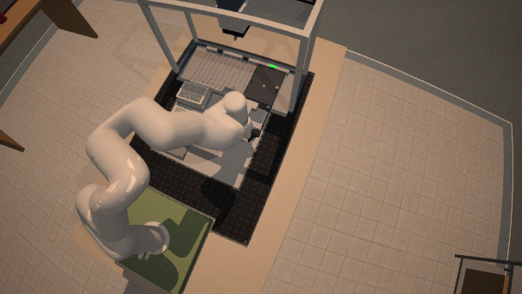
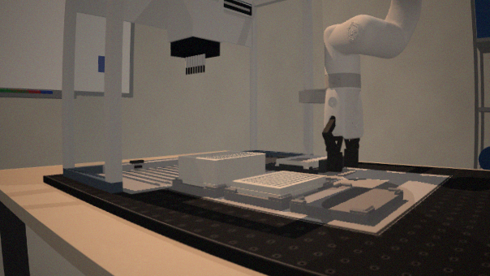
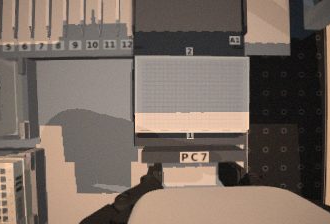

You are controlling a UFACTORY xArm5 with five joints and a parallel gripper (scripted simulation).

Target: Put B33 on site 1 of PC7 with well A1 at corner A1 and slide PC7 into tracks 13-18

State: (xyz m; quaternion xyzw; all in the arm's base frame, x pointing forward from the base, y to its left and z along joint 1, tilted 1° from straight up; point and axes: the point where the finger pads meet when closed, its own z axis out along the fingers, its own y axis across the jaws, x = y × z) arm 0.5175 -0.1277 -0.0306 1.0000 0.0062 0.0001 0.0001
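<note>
The carrier PC7 [image 3: 193, 157] [image 1: 264, 84] lies in the tracks to the right of number 12, its far end deep in the rails. The 384-well plate B33 [image 3: 191, 92] [image 2: 302, 160] sits flat on site 1, next to the handle [image 3: 189, 175]. Site 2 [image 3: 187, 22] behind it is empty. A green lamp [image 1: 272, 66] glows behind the carrier. My gripper [image 3: 189, 166] [image 2: 341, 156] [image 1: 255, 131] is open, its fingers standing on either side of the handle. B83 [image 3: 2, 95] [image 2: 221, 168] [image 1: 193, 93] and B38 [image 3: 4, 192] [image 2: 280, 180] are in their nests at the left.
The rails [image 3: 37, 20] [image 1: 216, 71] with numbered tracks lie left of the carrier, with the grey apron [image 3: 82, 85] before them. Nest S1 [image 2: 365, 202] stands empty. The instrument frame [image 1: 302, 54] and its pipetting head [image 2: 195, 50] stand over the rails.
</note>
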